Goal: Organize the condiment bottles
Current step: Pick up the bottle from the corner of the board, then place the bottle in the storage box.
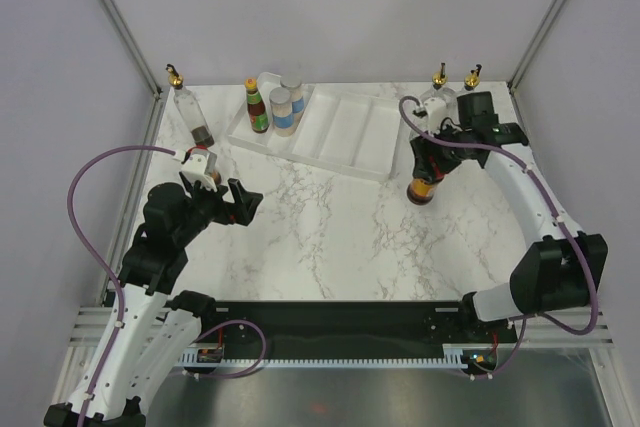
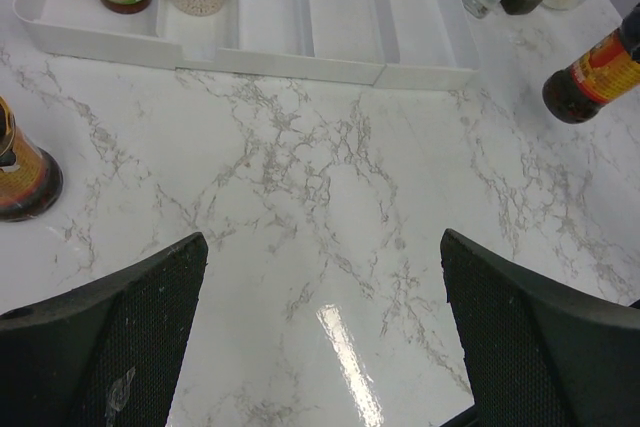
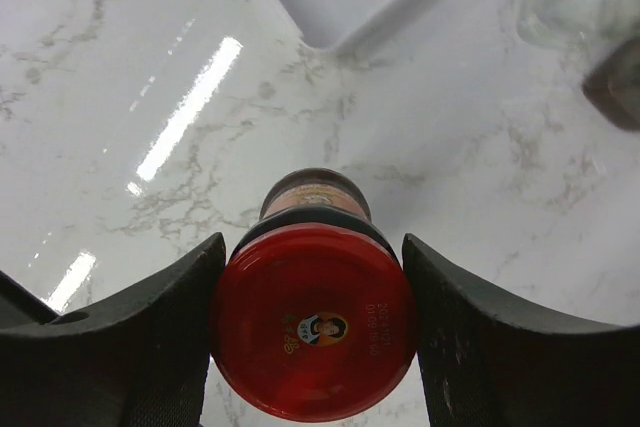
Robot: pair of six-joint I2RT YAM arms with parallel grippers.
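Slip is my worry: my right claw pinches the jar by its smooth round lid alone, at 3 o'clock of the tray. A tilt could drop it, or swing it into the cruets at its 12. My left claw is spread, empty.

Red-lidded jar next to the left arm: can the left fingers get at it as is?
Probably yes. The left fingers are wide open and empty, and the red-lidded jar stands on bare marble just off to their side, with nothing between them.
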